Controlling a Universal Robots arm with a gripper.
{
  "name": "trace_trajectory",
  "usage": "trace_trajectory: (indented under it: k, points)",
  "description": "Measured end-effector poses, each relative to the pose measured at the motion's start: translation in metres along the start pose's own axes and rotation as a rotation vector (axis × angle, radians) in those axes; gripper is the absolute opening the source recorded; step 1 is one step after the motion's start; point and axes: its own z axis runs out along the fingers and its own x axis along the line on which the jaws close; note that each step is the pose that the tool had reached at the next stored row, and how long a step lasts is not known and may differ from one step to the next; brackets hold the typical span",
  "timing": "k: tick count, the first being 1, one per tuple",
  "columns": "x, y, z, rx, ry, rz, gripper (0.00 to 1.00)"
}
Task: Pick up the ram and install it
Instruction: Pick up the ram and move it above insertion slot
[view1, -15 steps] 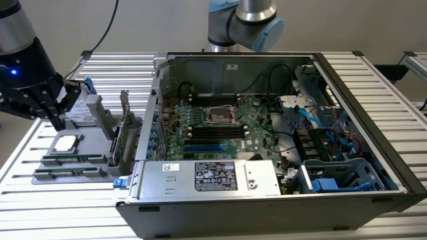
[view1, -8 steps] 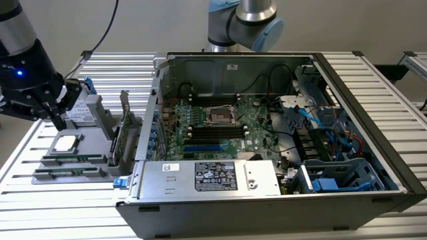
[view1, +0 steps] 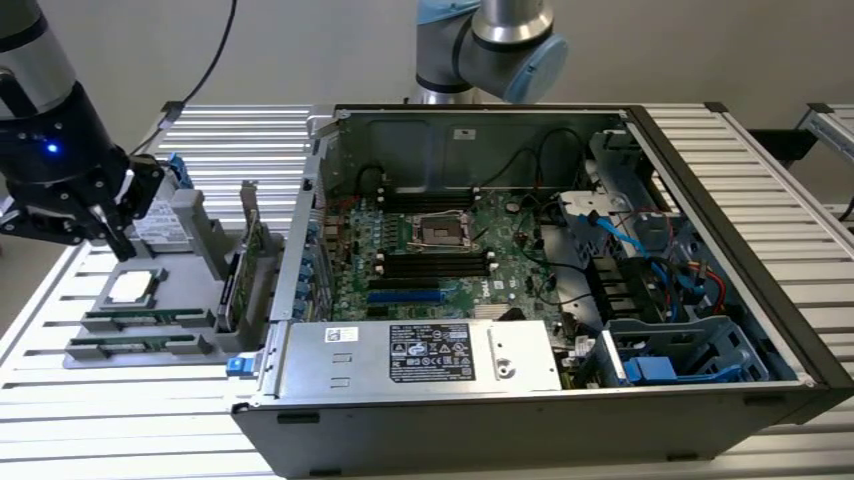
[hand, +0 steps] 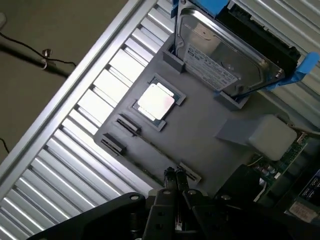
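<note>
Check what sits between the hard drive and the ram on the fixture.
The silver CPU chip, in its recess between hard drive and ram; the exterior view shows it.

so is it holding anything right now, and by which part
Nothing, as far as shows: the gripper is shut above the ram, which sits in its gray holder.

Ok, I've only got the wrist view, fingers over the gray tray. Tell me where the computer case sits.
Observer: The open computer case sits on the exterior view's right of the gray tray, motherboard exposed.
Operator: Give me the memory slots.
Observer: Black memory slots run on both sides of the processor socket.
Operator: Now the case's near side.
Observer: A silver power supply with a black label lies along it.
</note>
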Motion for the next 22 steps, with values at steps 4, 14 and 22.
trace_trajectory:
  k: [4,14,22]
  points:
    - [0.000,-0.0004,0.0033,-0.0008,0.0048,-0.074,0.10]
    - [0.000,-0.0013,0.0123,0.0038,0.0228,-0.255,0.10]
    - [0.000,-0.0018,0.0179,0.0074,0.0373,-0.399,0.10]
